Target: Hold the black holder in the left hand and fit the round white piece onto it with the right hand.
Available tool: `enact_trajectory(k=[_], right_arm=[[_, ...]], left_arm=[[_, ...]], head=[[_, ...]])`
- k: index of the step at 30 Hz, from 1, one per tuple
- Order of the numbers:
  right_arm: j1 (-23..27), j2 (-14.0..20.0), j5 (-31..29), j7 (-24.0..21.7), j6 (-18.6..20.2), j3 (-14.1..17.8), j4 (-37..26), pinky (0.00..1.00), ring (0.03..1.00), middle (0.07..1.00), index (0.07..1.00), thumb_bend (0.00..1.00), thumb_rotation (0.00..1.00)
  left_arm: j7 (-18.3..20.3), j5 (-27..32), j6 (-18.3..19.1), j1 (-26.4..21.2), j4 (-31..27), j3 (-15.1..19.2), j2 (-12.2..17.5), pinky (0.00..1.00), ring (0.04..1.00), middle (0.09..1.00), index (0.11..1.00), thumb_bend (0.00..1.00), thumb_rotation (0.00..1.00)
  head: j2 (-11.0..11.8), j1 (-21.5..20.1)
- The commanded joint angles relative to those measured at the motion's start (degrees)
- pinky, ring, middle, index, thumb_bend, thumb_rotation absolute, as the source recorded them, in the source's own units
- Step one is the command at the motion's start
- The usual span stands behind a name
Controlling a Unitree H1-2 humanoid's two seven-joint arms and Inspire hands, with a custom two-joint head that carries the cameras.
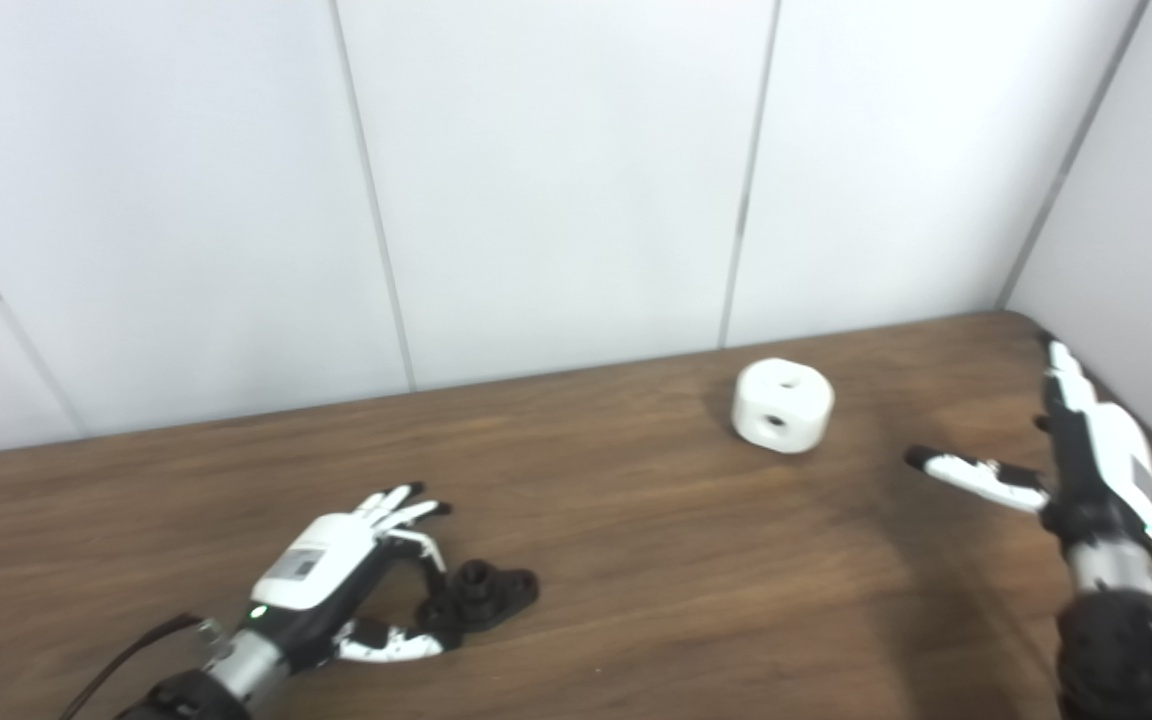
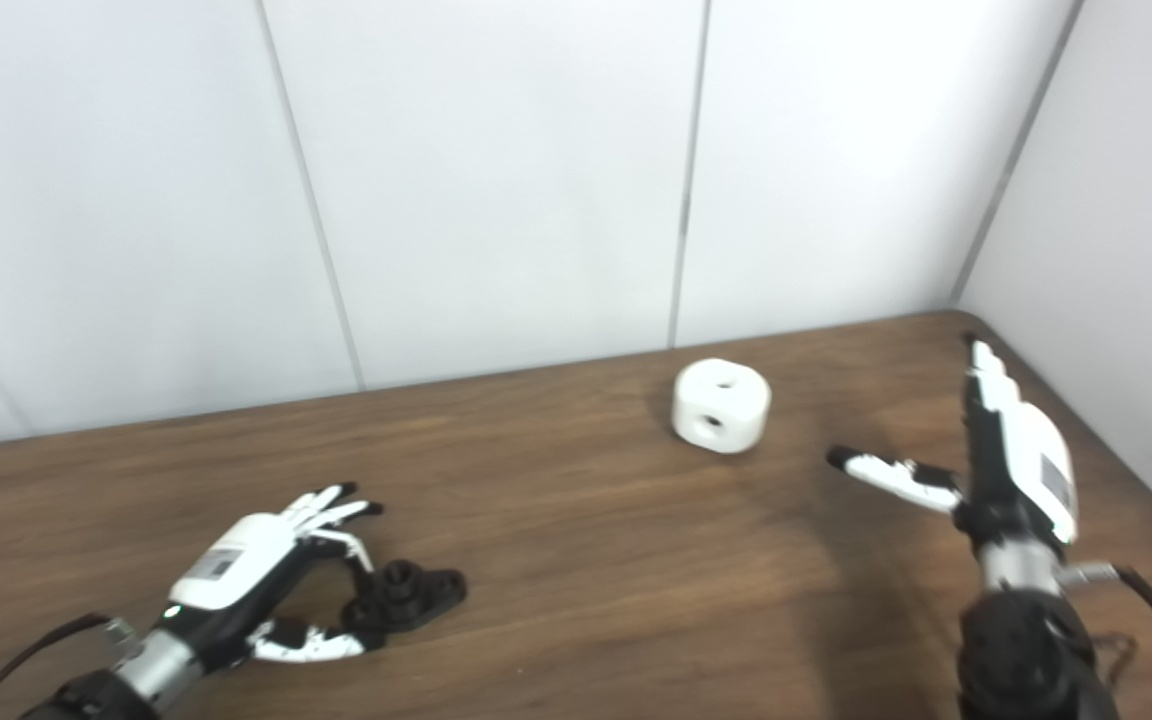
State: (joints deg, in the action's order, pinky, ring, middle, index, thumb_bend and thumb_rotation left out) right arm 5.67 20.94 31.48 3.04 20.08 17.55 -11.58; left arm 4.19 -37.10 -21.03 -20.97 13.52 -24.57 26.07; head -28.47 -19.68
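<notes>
fingers (image 1: pixel 406 505) of the left hand (image 1: pixel 336 570) are curled round the black holder (image 1: pixel 481 595) lying on the table (image 1: pixel 636 560), not clenched, so i can't tell if it's gripped. right hand (image 1: pixel 1086 460) is spread, holding nothing, round white piece (image 1: pixel 782 405) well past its thumb tip. pinch the holder low, leave the boss clear. palm-side contact is hidden.

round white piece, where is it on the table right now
The round white piece sits on the table's far right part near the wall, apart from the open right hand to its right.
</notes>
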Motion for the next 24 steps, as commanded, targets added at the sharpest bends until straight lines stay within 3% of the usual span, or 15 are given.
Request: enact_trajectory(k=[1, 6, 10, 17, 24], right_arm=[[3.15, 3.27, -0.70, -1.05, 0.72, -0.20, -0.48, 0.69, 0.888, 0.958, 0.996, 0.97, 0.67], [7.01, 7.77, -3.27, -5.88, 3.81, -2.73, 4.62, 0.70, 0.908, 0.979, 0.990, 1.00, 0.67], [9.00, 8.89, -6.78, -7.98, 4.12, -3.65, 7.66, 0.68, 0.897, 0.976, 0.996, 1.00, 0.66], [13.30, 11.33, -5.04, -10.72, 6.56, -9.51, 13.07, 0.60, 0.828, 0.938, 0.972, 1.00, 0.69], [16.21, 11.18, -2.64, -13.73, 6.80, -12.01, 15.79, 0.56, 0.833, 0.948, 0.964, 1.00, 0.70]], left_arm=[[3.21, -0.72, -0.65, 0.78, 1.24, -0.52, 2.58, 1.00, 1.000, 0.925, 0.482, 0.52, 0.05], [3.89, -0.11, -1.62, 0.60, 0.76, -0.03, 3.42, 1.00, 1.000, 0.923, 0.482, 0.52, 0.05], [4.40, 0.38, -1.86, 0.62, 0.88, 0.09, 3.60, 1.00, 1.000, 0.922, 0.482, 0.52, 0.05], [4.93, 1.44, -3.87, 0.74, 1.13, 0.43, 4.20, 1.00, 1.000, 0.919, 0.482, 0.52, 0.05], [4.14, 0.70, -4.58, 0.86, 1.79, 0.61, 4.07, 1.00, 0.999, 0.924, 0.481, 0.52, 0.05]], head=[[-0.58, -1.15], [-1.24, -3.79], [-1.50, -5.19], [-2.22, -7.50], [-2.15, -7.22]])
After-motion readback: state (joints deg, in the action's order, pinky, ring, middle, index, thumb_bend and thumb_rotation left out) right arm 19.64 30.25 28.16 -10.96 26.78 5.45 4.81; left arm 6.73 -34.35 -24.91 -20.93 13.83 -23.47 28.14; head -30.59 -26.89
